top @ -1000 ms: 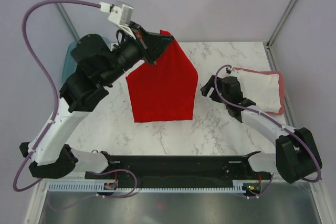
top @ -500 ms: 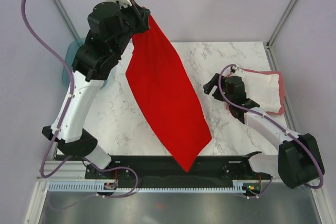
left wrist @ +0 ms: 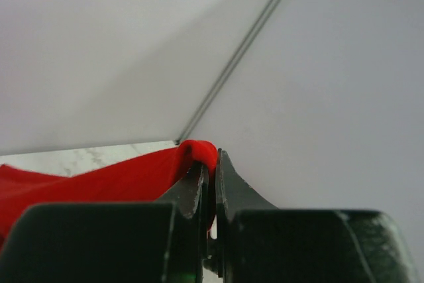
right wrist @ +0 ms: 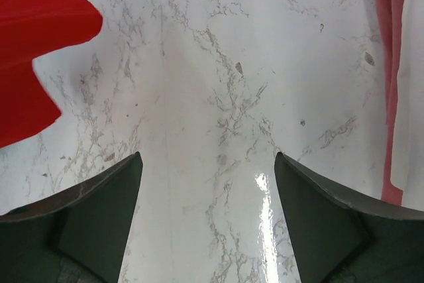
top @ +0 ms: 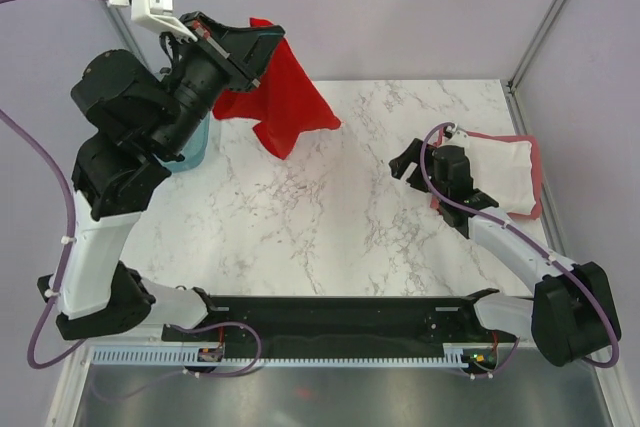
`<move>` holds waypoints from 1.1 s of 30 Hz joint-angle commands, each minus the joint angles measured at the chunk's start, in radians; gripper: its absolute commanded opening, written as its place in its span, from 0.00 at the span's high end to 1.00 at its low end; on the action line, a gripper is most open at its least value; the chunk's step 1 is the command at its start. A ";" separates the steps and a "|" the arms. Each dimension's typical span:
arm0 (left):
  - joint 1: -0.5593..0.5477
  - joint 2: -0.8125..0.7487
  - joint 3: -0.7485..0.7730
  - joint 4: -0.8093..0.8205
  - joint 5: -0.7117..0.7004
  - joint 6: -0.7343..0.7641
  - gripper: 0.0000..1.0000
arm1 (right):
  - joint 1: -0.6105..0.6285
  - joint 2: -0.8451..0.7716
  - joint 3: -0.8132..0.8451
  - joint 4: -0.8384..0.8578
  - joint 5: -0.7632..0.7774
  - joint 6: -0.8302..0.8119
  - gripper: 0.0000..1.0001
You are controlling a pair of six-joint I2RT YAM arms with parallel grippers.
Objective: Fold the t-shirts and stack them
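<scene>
A bright red t-shirt (top: 287,107) hangs bunched over the table's back left, held up high by one edge. My left gripper (top: 258,47) is shut on that edge; in the left wrist view the red cloth (left wrist: 106,177) folds over the closed fingertips (left wrist: 199,177). At the right side a folded white t-shirt (top: 500,175) lies on a dull pinkish-red t-shirt (top: 538,192). My right gripper (top: 403,162) hovers just left of that pile, open and holding nothing. Its wrist view shows bare marble between the fingers (right wrist: 99,217), the red t-shirt (right wrist: 40,38) at top left and the pinkish-red t-shirt (right wrist: 385,64) at the right edge.
A translucent teal tub (top: 196,143) stands at the back left, mostly hidden behind my left arm. The marble table (top: 320,227) has frame posts at its back corners and a black rail along its near edge.
My left arm has swung the red t-shirt from hanging long over the table's front up and back to the left, where it now bunches. The right arm has barely moved.
</scene>
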State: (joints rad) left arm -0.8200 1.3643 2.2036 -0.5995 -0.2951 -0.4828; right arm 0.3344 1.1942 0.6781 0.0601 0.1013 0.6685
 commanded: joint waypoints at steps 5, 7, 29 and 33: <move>-0.126 0.206 0.135 0.116 0.027 -0.073 0.98 | -0.012 -0.022 -0.012 0.023 0.003 0.013 0.11; -0.126 0.264 0.223 0.119 0.001 -0.057 0.98 | -0.015 -0.024 -0.014 0.023 0.003 0.013 0.11; 0.571 -0.165 -0.756 0.297 0.075 -0.163 0.98 | -0.026 0.105 0.046 -0.046 0.072 0.017 0.12; 0.571 -0.179 -0.850 0.351 0.134 -0.180 0.98 | -0.031 0.223 0.112 -0.127 0.147 0.017 0.13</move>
State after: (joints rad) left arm -0.2485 1.2129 1.3983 -0.3840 -0.2478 -0.6224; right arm 0.3107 1.3628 0.7170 -0.0021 0.1680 0.6777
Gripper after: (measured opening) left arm 0.049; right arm 0.873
